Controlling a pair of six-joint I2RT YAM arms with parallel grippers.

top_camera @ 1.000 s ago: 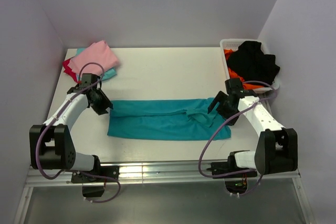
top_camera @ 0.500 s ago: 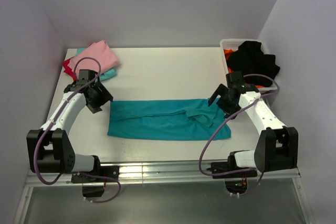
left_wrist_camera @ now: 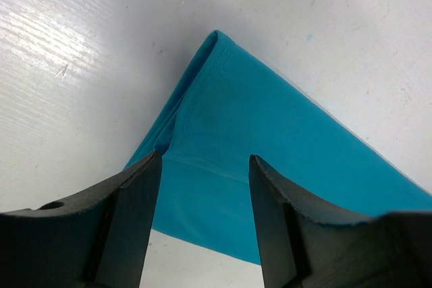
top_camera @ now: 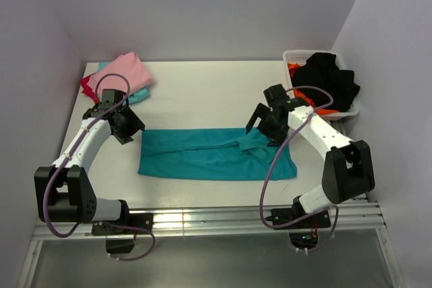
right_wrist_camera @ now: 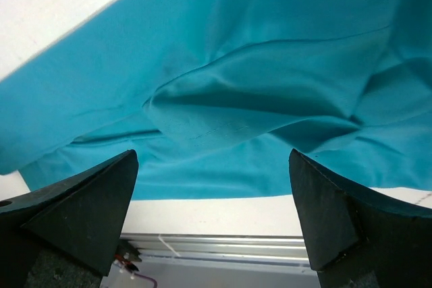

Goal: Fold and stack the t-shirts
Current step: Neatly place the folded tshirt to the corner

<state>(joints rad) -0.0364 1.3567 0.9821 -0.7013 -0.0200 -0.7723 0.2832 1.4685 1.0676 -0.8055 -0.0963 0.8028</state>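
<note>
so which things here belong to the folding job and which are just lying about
Job:
teal t-shirt, folded lengthwise
far-left pile: pink t-shirt, red t-shirt, lighter teal t-shirt
white basket
black and orange shirts piled in it, still to be folded

Lying about:
nothing

Teal t-shirt [top_camera: 216, 154] lies folded lengthwise mid-table; pink-topped stack [top_camera: 121, 75] far-left.

A teal t-shirt [top_camera: 202, 153] lies as a long strip near the white worktop [top_camera: 202, 92]'s near edge. Its far-left corner holds folded shirts [top_camera: 121, 75], the far-right a basket [top_camera: 291, 57].
</note>
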